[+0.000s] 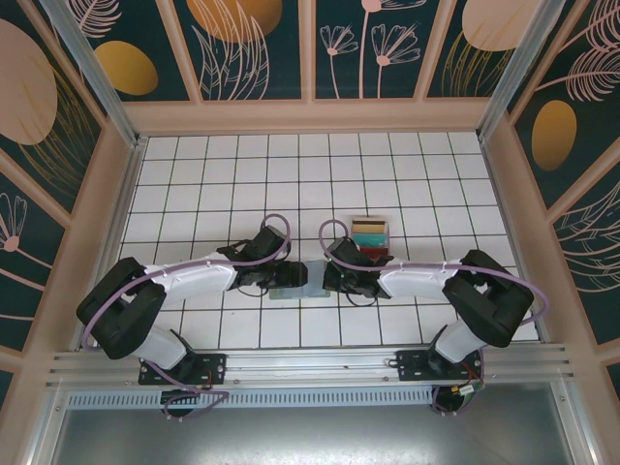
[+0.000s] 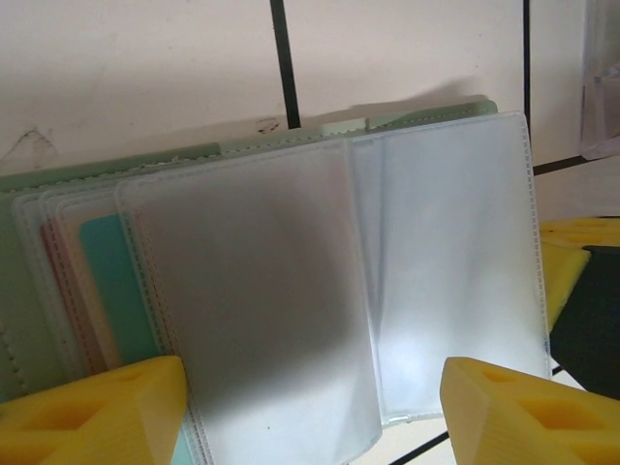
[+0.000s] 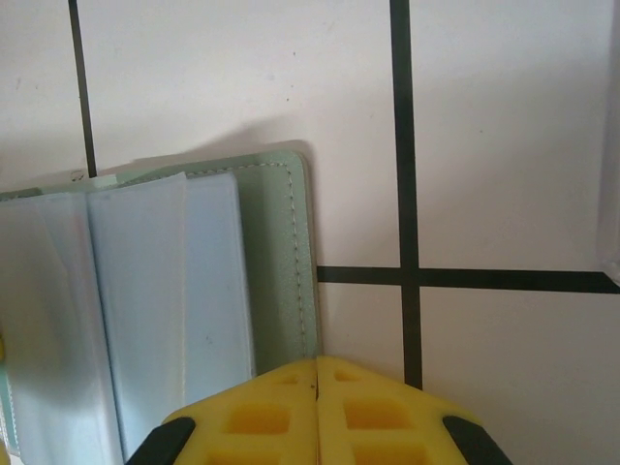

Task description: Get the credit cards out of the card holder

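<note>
My left gripper stands open astride the card holder, with a teal card sleeved just ahead of one finger. My right gripper is closed at the cover's edge. Beyond it, some credit cards lie in the tray. I judge the job partway done.

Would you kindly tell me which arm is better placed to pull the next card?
Probably left: the left gripper is open over the card holder beside the teal card; the right gripper is shut at its edge.

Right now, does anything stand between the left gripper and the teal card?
Yes: frosted plastic sleeves lie over the teal card, covering part of it, and it sits in a pocket of the card holder. The open left gripper straddles them.
</note>
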You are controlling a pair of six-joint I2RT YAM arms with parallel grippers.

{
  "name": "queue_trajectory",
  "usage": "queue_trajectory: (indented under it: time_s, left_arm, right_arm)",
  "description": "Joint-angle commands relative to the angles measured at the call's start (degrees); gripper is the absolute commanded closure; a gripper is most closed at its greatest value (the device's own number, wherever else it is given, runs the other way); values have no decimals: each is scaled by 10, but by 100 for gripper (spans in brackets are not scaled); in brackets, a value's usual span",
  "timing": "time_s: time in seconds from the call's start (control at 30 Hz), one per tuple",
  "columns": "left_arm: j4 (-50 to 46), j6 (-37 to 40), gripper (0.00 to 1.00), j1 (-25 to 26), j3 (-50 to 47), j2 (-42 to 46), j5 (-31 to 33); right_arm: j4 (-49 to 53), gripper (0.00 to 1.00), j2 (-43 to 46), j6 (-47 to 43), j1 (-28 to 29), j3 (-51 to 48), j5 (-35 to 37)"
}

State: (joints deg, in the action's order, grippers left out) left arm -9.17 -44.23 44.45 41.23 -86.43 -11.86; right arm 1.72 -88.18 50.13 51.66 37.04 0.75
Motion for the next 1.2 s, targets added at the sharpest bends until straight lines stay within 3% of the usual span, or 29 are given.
queue_trajectory:
  time_s: [0.0, 0.53, 0.9, 1.03, 1.17]
  left_arm:
    - [29, -1, 29, 2, 2, -14, -52]
    - [67, 9, 29, 2, 20, -12, -93]
    - [88, 26, 31, 1, 79, -59, -138]
    - [63, 31, 31, 2, 93, -37, -114]
    - [11, 30, 30, 1, 102, 10, -38]
  right_arm:
    - [22, 92, -26, 9, 9, -4, -15]
    - [22, 92, -33, 8, 10, 0, -15]
    - [24, 90, -10, 8, 7, -4, -1]
    - [30, 89, -3, 7, 6, -4, -1]
    - [37, 87, 5, 6, 3, -2, -2]
